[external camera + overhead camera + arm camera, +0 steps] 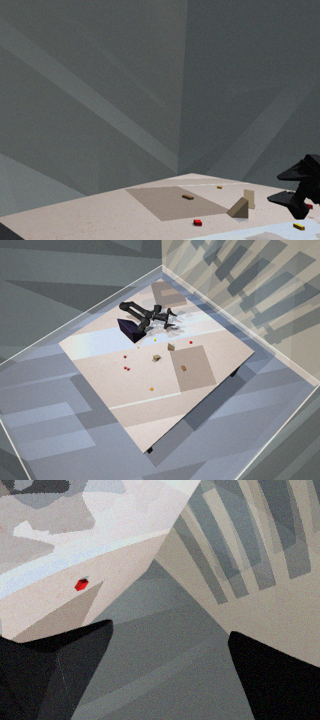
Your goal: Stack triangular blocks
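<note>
One tan triangular block [170, 347] [236, 209] stands near the middle of the table, its slope facing left in the exterior view. The other triangular block [156, 358] [249, 197] stands apart from it, farther back in that view and partly hidden by it; its slope is hard to make out there. My gripper [175, 320] [273, 188] [171, 632] is open and empty, its fingers spread wide. It hangs above the table, away from both blocks and touching neither. Neither block shows in the wrist view.
A red piece [190, 342] [197, 222] [81, 584], a yellow piece [155, 339] [299, 226], a brown piece [183, 368] [187, 197] and an orange piece [151, 389] [219, 187] lie around the blocks. Several more red pieces lie left in the top view. A dark wedge shape [127, 329] is by the arm.
</note>
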### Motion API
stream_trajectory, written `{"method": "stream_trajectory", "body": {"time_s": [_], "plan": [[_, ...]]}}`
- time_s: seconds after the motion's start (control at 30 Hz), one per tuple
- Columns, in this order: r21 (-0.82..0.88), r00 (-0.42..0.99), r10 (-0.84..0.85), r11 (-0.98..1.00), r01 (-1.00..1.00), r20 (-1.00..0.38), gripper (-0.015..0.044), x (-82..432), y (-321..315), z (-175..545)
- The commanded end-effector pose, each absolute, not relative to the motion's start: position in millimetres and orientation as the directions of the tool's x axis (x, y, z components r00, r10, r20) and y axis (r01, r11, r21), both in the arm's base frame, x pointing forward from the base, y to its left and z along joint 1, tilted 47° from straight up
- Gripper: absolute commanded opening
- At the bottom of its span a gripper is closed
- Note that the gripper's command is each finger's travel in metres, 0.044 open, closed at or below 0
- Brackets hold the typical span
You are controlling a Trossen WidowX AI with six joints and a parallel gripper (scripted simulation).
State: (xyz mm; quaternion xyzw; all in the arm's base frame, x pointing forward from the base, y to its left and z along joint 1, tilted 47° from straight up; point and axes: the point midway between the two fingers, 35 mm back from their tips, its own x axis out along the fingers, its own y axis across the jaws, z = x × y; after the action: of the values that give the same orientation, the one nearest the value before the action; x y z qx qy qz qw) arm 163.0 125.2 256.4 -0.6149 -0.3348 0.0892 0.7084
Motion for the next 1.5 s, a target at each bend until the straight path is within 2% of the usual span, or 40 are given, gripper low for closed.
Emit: {"method": "stream_trajectory", "body": {"time_s": [0.0,0.13,0.23,0.37,0.47,0.57,0.67,0.93,1.07,1.2,1.33,1.47], "plan": [[-0.934,0.763,0.54,0.233,0.27,0.355,0.0426,164,126,256],[-0.936,0.805,0.57,0.346,-0.057,0.162,0.044,184,133,247],[-0.82,0.819,0.573,0.459,-0.341,-0.02,0.044,202,136,235],[-0.502,0.794,0.551,0.626,-0.597,-0.257,0.044,224,135,217],[-0.185,0.741,0.526,0.749,-0.636,-0.418,0.044,239,130,202],[0.144,0.66,0.503,0.842,-0.52,-0.558,0.044,252,122,188],[0.344,0.567,0.49,0.871,-0.35,-0.662,0.044,262,114,176],[0.585,0.409,0.49,0.797,0.148,-0.77,0.044,273,100,161],[0.591,0.307,0.505,0.675,0.441,-0.807,0.044,279,91,153],[0.519,0.228,0.526,0.512,0.684,-0.819,0.044,284,83,148],[0.362,0.14,0.562,0.307,0.88,-0.815,0.044,290,73,143],[0.168,0.078,0.597,0.097,0.981,-0.799,0.044,294,64,140]]}}
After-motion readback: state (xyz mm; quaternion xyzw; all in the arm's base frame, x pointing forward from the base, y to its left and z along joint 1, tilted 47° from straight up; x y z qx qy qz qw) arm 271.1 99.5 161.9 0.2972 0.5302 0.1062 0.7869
